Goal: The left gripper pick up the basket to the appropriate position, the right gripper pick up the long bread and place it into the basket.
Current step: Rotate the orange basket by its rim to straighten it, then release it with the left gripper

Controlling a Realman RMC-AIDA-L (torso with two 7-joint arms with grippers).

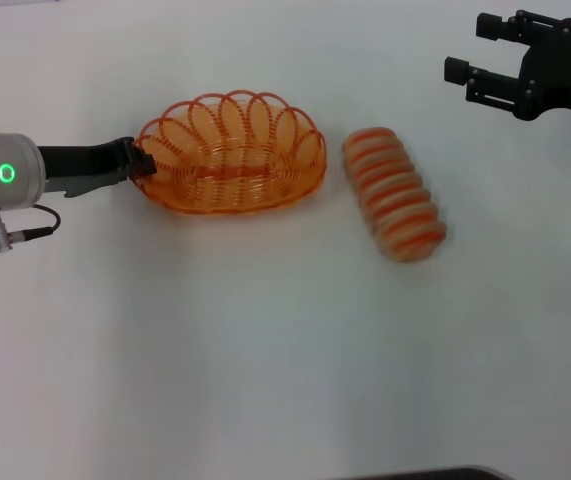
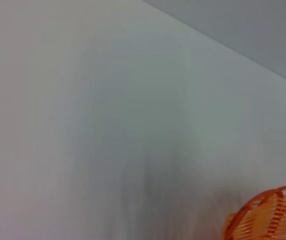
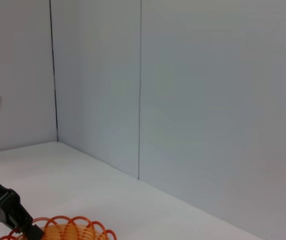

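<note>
I've got the left gripper [image 1: 141,163] clenched on the basket [image 1: 233,155] rim at its left end; the right gripper [image 1: 473,62] hovers spread above, long bread [image 1: 394,194] just beside the basket on the table [image 1: 265,350].

Left hand's [image 1: 143,163] fingertips hidden against basket [image 1: 231,152] rim; basket cropped in both wrist views.

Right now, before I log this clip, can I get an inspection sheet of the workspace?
Surface: white table, bare apart from the job's things.
Job's things: basket empty; long bread lies on the table on the basket's right side, apart from it.
Clutter: nothing seen.
Grippers: left gripper at the basket's left rim; right gripper open, far right, away from the bread.
Cables: short cable at the left wrist.
Surroundings: pale wall panels.
</note>
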